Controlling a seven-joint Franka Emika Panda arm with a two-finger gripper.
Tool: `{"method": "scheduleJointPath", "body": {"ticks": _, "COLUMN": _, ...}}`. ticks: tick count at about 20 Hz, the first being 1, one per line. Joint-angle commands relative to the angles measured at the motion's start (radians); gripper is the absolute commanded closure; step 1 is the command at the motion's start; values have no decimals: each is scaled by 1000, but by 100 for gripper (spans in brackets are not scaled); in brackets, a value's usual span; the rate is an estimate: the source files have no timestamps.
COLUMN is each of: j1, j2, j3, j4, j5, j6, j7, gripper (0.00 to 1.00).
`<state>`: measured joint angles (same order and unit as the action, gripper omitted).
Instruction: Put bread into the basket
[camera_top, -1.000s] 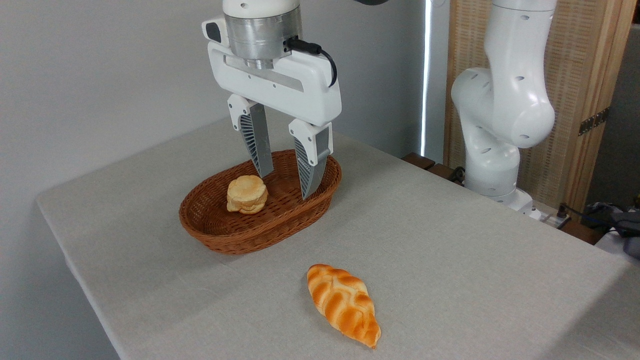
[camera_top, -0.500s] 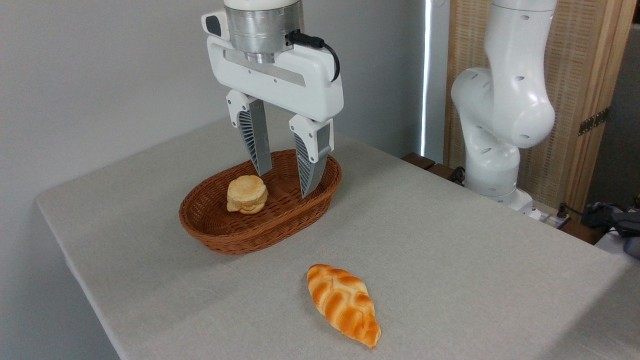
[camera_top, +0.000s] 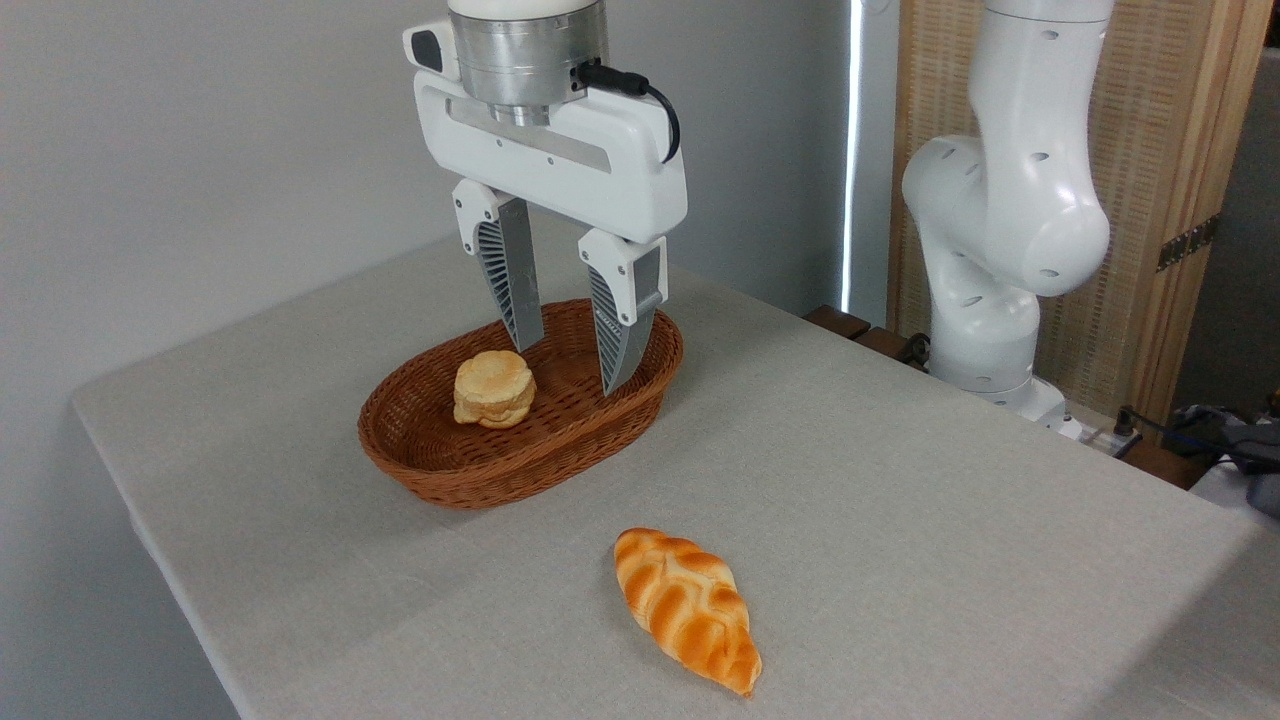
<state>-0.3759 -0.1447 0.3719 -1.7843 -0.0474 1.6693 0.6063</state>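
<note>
While gripper (camera_top: 570, 368) hangs empty, jaws apart, over far end of basket (camera_top: 480, 480), bread (camera_top: 686, 608) lies flat on worktop by front edge, well apart. Long axis diagonal, far-left to near-right; grab probably across that.

Hand (camera_top: 570, 368) hangs vertical above basket (camera_top: 520, 470) far end, fingers (camera_top: 520, 300) spread apart, empty; arm base right of basket.
</note>
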Motion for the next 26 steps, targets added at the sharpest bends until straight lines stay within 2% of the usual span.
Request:
{"method": "scheduleJointPath", "body": {"ticks": 1, "j1": -6, "j2": -6, "j3": 5, "j4": 11, "j5": 18, "j6": -25, "j7": 9, "gripper": 0}}
{"method": "scheduleJointPath", "body": {"ticks": 8, "j1": -5, "j2": 4, "j3": 10, "j4": 9, "j5": 20, "j6": -26, "j7": 9, "gripper": 0}}
{"method": "scheduleJointPath", "body": {"ticks": 11, "j1": -5, "j2": 5, "j3": 10, "j4": 8, "j5": 63, "j6": -28, "j7": 9, "gripper": 0}}
{"method": "scheduleJointPath", "body": {"ticks": 20, "j1": -5, "j2": 11, "j3": 9, "j4": -44, "j5": 63, "j6": 1, "j7": -23, "gripper": 0}}
{"method": "scheduleJointPath", "body": {"ticks": 23, "j1": -2, "j2": 66, "j3": 15, "j4": -50, "j5": 63, "j6": 58, "j7": -162, "gripper": 0}}
{"method": "scheduleJointPath", "body": {"ticks": 26, "j1": -2, "j2": 114, "j3": 47, "j4": -72, "j5": 63, "j6": 171, "j7": -380, "gripper": 0}}
